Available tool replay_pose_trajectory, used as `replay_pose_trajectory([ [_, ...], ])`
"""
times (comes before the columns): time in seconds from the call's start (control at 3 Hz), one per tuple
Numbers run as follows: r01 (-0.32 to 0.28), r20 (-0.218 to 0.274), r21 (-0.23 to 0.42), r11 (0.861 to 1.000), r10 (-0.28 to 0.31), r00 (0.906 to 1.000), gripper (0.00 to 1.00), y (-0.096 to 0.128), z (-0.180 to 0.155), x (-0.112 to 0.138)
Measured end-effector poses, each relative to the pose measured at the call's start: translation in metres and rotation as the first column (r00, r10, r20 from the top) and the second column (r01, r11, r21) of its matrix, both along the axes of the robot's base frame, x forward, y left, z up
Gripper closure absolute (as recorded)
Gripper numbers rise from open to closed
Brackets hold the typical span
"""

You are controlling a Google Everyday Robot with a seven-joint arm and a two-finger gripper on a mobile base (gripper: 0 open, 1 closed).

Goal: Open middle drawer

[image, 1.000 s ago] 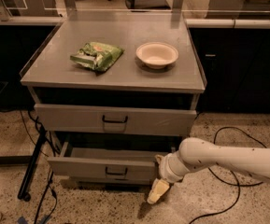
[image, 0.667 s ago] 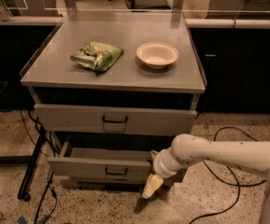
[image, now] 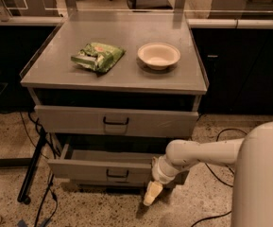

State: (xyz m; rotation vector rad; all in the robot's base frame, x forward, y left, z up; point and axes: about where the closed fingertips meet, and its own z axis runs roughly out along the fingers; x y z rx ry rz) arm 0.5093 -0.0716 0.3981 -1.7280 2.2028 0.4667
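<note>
The middle drawer stands partly out of the cabinet, second of the stack. Its low grey front sits forward of the top drawer above it, and a strip of its shallow tray shows behind the front. A small dark handle sits at the centre of that front.

The end effector hangs just in front of the right end of the middle drawer's front, to the right of the handle and apart from it. Its pale tip points down toward the floor. It is spread open, but I cannot tell whether it touches the drawer front. The white arm reaches in from the right, low and almost level, with its wrist bent downward.

The top drawer has a taller front and a larger handle, with a dark gap between it and the counter. On the counter lie a green bag at the left and a pale bowl at the right, near each other but apart. Dark cables run over the speckled floor on both sides of the cabinet.
</note>
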Motion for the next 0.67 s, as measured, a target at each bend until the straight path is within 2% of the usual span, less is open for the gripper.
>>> replay_pose_trajectory([
  [0.33, -0.006, -0.008, 0.003, 1.000, 0.006, 1.0000, 0.00, 0.000, 0.008, -0.005],
  [0.67, -0.072, -0.096, 0.121, 0.990, 0.084, 0.9919, 0.00, 0.000, 0.041, -0.081],
])
